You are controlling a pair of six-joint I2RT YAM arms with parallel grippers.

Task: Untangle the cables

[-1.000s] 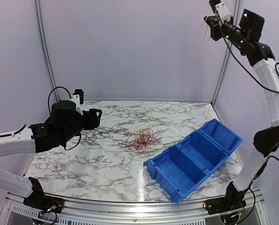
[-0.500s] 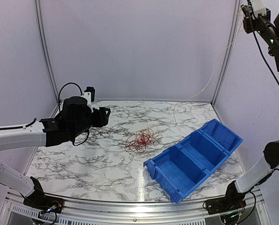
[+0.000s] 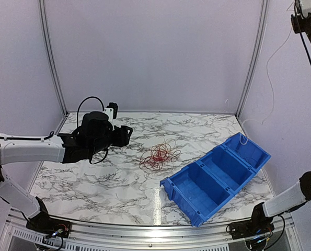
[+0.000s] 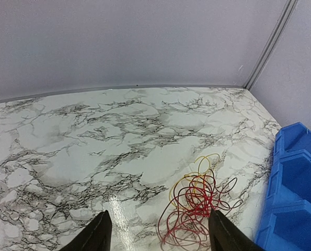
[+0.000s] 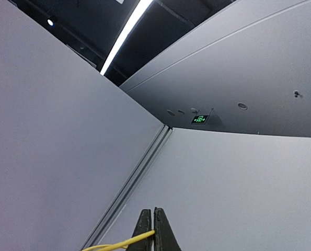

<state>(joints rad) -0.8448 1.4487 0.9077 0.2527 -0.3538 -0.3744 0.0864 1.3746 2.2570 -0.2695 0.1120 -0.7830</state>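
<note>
The cables (image 3: pixel 159 155) lie as a loose tangle of thin red, dark and yellow loops in the middle of the marble table (image 3: pixel 92 178). My left gripper (image 3: pixel 125 133) is open and empty, above the table just left of the tangle. In the left wrist view the tangle (image 4: pixel 199 201) lies between and ahead of my left gripper (image 4: pixel 159 238). My right gripper (image 3: pixel 304 13) is raised high at the top right. It is shut on a thin yellow wire (image 5: pixel 118 243). That wire (image 3: pixel 268 73) hangs down, and its lower end is at the blue bin's far compartment.
A blue three-compartment bin (image 3: pixel 215 175) stands at an angle right of the tangle; it also shows in the left wrist view (image 4: pixel 296 178). White walls and metal posts (image 3: pixel 252 63) enclose the back and sides.
My right gripper has risen further up and right, drawing the thin wire off the table until its end hangs at the bin. My left gripper has moved right, closer to the tangle.
</note>
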